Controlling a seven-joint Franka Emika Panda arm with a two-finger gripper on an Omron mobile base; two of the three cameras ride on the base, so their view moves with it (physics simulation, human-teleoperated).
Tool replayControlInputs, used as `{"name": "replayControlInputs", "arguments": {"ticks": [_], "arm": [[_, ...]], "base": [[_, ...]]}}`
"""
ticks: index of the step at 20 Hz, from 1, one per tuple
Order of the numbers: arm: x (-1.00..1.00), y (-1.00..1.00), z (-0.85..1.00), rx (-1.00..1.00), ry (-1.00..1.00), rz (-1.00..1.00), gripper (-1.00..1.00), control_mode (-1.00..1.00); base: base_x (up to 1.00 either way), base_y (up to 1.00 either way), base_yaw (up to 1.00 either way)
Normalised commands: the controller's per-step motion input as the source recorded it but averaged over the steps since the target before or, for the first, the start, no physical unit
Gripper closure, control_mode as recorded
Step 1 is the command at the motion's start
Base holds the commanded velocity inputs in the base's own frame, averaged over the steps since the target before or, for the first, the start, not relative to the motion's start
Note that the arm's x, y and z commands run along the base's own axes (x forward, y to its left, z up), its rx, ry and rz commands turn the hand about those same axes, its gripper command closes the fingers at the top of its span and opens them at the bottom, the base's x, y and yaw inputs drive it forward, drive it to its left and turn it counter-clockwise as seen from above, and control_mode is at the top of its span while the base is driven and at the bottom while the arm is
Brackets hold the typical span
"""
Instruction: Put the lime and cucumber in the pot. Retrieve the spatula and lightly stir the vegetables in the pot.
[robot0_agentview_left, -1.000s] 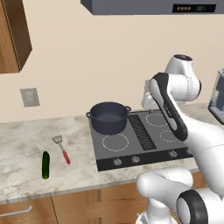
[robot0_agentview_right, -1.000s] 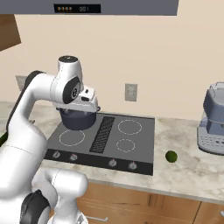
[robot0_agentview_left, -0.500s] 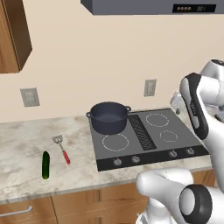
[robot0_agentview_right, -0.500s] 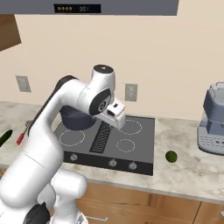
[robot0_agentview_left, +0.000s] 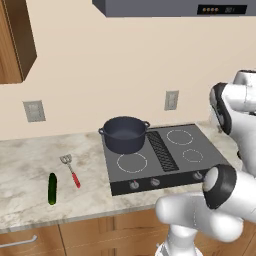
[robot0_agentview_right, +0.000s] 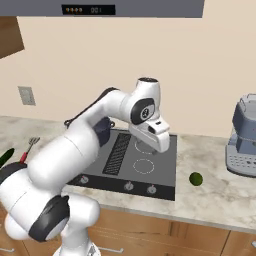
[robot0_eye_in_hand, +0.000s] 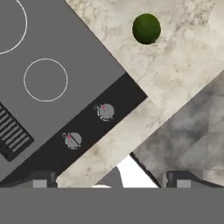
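Note:
The lime (robot0_eye_in_hand: 146, 28), a small dark green ball, lies on the marble counter right of the cooktop (robot0_agentview_right: 196, 178). My gripper (robot0_eye_in_hand: 111, 181) hangs over the cooktop's front right corner with its jaws wide open and nothing between them; the lime is ahead of it and apart. From the right base view the gripper (robot0_agentview_right: 160, 145) sits above the right burners. The dark pot (robot0_agentview_left: 125, 134) stands on the back left burner. Left of the stove lie the red-handled spatula (robot0_agentview_left: 71, 170) and the cucumber (robot0_agentview_left: 52, 188).
The black cooktop (robot0_agentview_left: 165, 152) has a centre grille and front knobs (robot0_eye_in_hand: 105, 111). A grey coffee machine (robot0_agentview_right: 242, 137) stands on the counter right of the lime. An outlet (robot0_agentview_left: 171, 100) is on the wall behind.
The arm has swung right, from over the middle of the cooktop to its right front corner. The jaws have stayed open.

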Motion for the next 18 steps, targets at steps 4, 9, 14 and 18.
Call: {"name": "replayControlInputs", "arguments": {"ticks": [4, 9, 14, 18], "arm": [[0.63, -0.84, -0.72, 0.00, -0.03, -0.10, -1.00, -1.00], [0.42, -0.53, -0.51, -0.02, 0.03, 0.00, -1.00, -1.00], [0.08, -0.68, -0.25, 0.00, 0.02, 0.00, -1.00, -1.00], [0.00, -0.56, -0.17, 0.00, 0.00, 0.01, -1.00, -1.00]], "base": [[0.00, 0.00, 0.00], [0.00, 0.00, 0.00], [0.00, 0.00, 0.00], [0.00, 0.00, 0.00]]}}
